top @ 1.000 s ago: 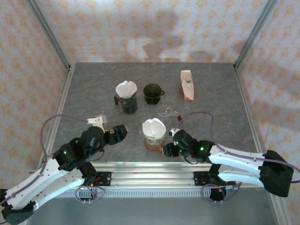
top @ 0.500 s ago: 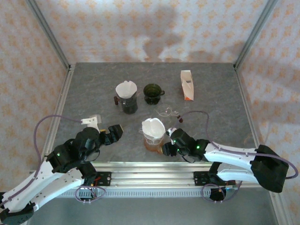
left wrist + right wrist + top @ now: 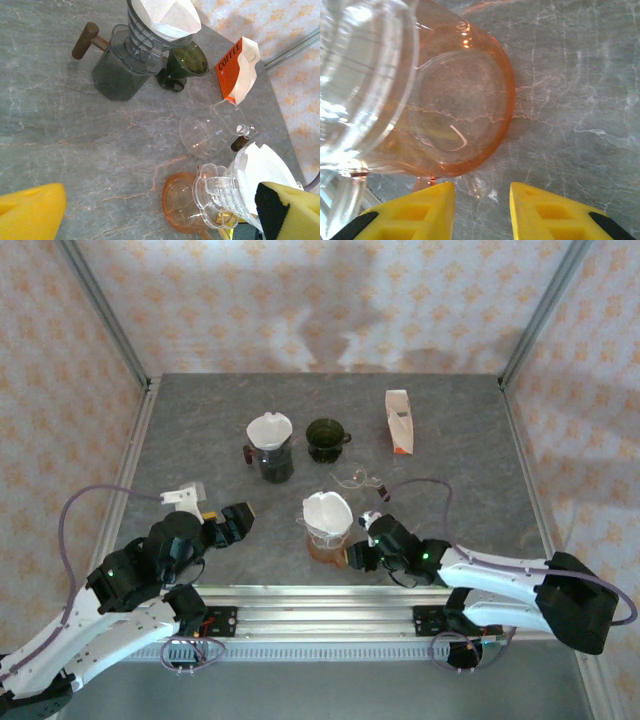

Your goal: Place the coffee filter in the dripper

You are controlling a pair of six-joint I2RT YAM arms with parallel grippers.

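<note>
Beside the right pincer (image 3: 357,556), the coffee filter (image 3: 328,508) sits in the dripper (image 3: 326,533).

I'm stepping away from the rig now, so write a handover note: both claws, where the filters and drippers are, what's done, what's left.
Left claw: open, empty, left of the orange cup.
Right claw: open, empty, low beside that cup.
White filter sits in the clear dripper on the orange cup; second filter sits in the ribbed dripper on the dark carafe.
Green dripper and glass jug hold no filter; coffee bag lies back right.
Done: two filters look seated. Left: probably a filter for the bare dripper, if wanted.
</note>
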